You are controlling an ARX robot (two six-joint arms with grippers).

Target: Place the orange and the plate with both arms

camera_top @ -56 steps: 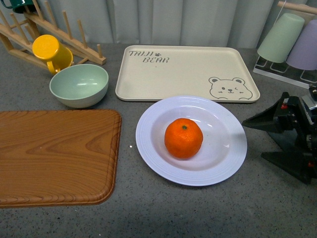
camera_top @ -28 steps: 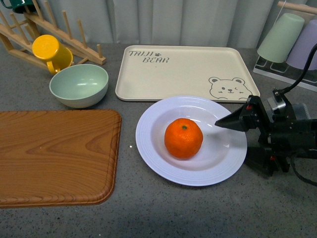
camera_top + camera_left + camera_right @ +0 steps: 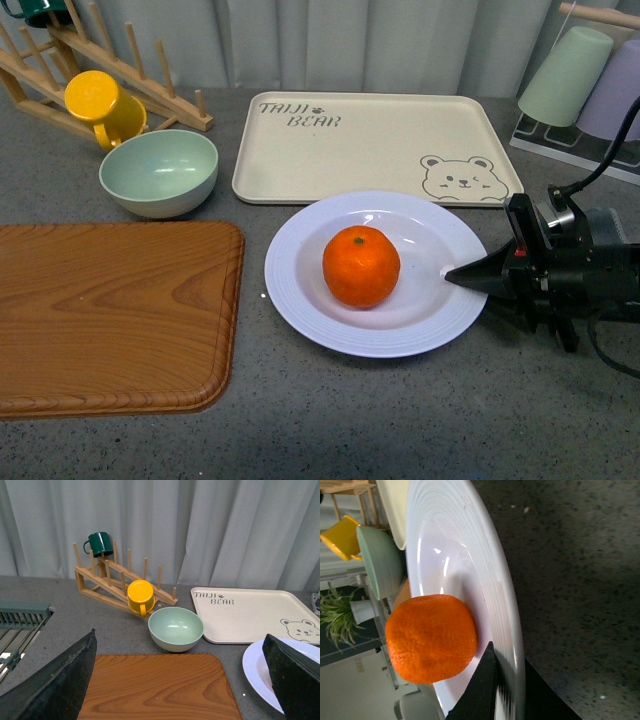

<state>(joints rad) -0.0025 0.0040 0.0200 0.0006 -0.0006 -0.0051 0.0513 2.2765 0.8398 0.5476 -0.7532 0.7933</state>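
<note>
The orange point(image 3: 361, 265) sits in the middle of the pale lavender-white plate point(image 3: 300, 300) on the grey table. My right gripper point(image 3: 466, 279) is shut on the plate's right rim, one finger above and one below it. In the right wrist view the rim point(image 3: 512, 645) runs between the two dark fingers, with the orange point(image 3: 431, 638) close beside them. My left gripper point(image 3: 180, 680) is open and empty above the wooden board point(image 3: 160, 687); the plate's edge point(image 3: 255, 672) shows beside one finger. The left arm is out of the front view.
A wooden board point(image 3: 110, 315) lies left of the plate. A cream bear tray point(image 3: 370, 145) lies behind it. A pale green bowl point(image 3: 160, 172), a yellow mug point(image 3: 100, 105) on a wooden rack, and upturned cups point(image 3: 570, 75) at the back right stand around.
My right gripper moved in from the right, lowered and closed on the plate's right rim. The plate and the orange shifted slightly to the left.
</note>
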